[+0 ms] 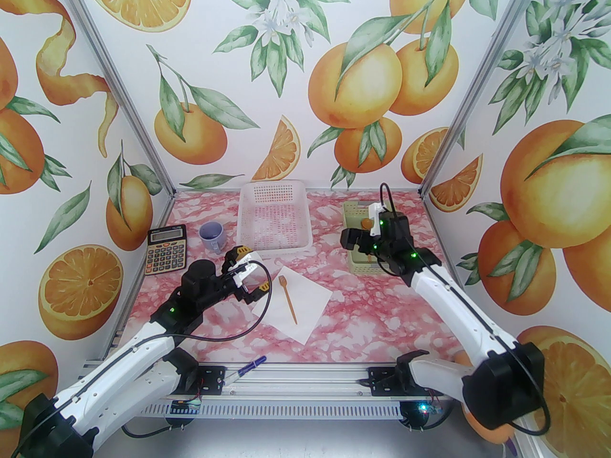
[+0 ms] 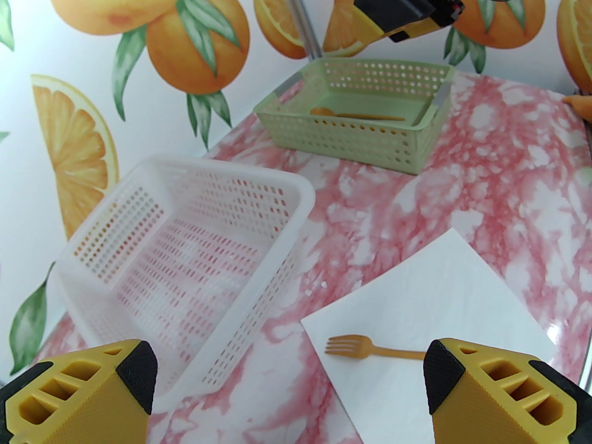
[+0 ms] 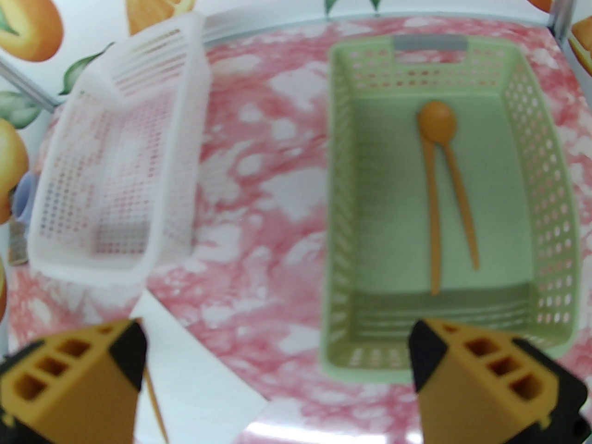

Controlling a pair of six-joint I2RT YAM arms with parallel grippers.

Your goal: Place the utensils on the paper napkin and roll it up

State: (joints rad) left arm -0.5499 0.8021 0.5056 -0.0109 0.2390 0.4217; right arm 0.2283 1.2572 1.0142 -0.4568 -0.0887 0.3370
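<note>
fork point(image 1: 289, 298) on napkin point(image 1: 316, 297) | spoon point(image 3: 437, 120) in green basket point(image 3: 336, 211) | right end effector point(image 3: 277, 347) above (spread)

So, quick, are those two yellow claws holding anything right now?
Left gripper: open, empty, beside the thin white paper napkin.
Right gripper: open, empty, by the pale green perforated plastic basket.

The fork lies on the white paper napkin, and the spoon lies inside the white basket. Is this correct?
Not fully. The spoon lies inside the green basket, not the white basket; the right wrist view shows it plainly. The fork does lie on the paper napkin.
</note>
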